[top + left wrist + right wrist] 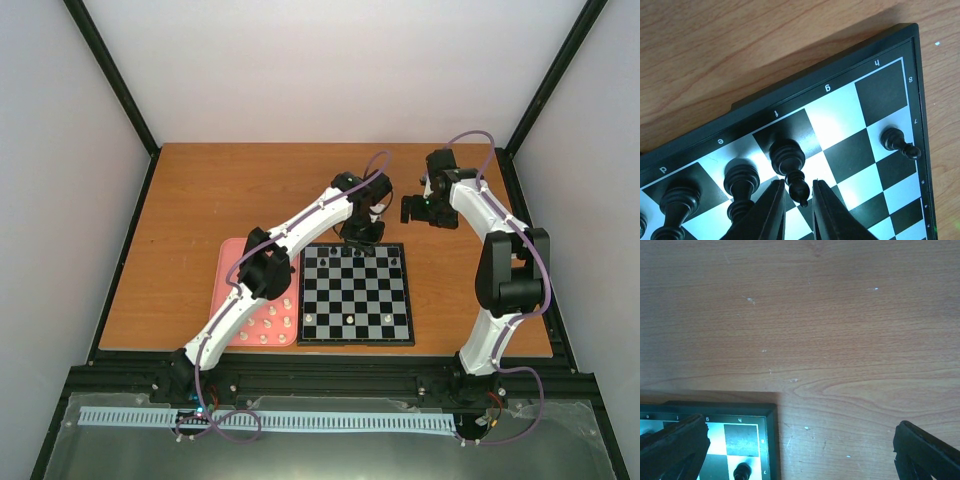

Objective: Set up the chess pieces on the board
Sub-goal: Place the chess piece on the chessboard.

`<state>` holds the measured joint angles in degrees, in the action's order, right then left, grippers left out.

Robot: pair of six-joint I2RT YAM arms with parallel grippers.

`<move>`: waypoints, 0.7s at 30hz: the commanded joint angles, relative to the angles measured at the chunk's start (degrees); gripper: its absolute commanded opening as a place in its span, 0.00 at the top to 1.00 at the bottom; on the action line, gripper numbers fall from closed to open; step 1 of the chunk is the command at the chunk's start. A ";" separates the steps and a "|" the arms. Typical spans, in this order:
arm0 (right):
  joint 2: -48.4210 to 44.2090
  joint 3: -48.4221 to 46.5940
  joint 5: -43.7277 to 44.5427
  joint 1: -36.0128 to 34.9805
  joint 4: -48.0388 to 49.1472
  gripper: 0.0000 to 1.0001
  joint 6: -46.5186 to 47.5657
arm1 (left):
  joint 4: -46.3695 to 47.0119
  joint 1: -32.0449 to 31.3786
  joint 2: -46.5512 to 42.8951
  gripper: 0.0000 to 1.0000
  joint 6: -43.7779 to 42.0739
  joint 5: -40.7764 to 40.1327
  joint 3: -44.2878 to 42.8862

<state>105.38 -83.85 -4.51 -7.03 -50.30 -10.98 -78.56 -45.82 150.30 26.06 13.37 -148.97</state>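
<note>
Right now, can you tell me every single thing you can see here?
table: one, brown wood, under everything.
board: one, black-and-white chequered, middle of the table.
pink tray: one, pink, beside the board on its left.
black chess pieces: several, black, on the board's far rows.
cream chess pieces: three on the board's near row, more in the tray, too small to count.
left gripper: one, black, jaws slightly apart around a black piece's top.
right gripper: one, black, wide open over the table past the board's far right corner.

The wooden table bears the board and a pink tray beside it
</note>
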 commanded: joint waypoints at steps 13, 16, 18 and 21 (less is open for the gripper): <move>0.45 -1.39 0.79 0.61 0.21 0.00 -0.18 | 2.27 -0.50 -0.58 0.77 -0.25 0.15 -3.12; 0.35 -1.23 0.68 0.61 0.18 0.00 -0.14 | 2.45 -0.50 -0.54 0.77 0.03 0.21 -3.12; 0.33 -1.20 0.58 0.61 0.21 0.00 -0.18 | 2.45 -0.50 -0.49 0.77 0.13 0.23 -3.12; 0.30 -1.08 0.56 0.60 0.21 0.00 -0.18 | 2.65 -0.47 -0.61 0.77 0.29 0.13 -3.04</move>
<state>105.38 -83.85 -4.51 -7.03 -50.33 -10.98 -76.95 -45.82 150.30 25.91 13.37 -149.53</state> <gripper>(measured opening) 0.999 0.231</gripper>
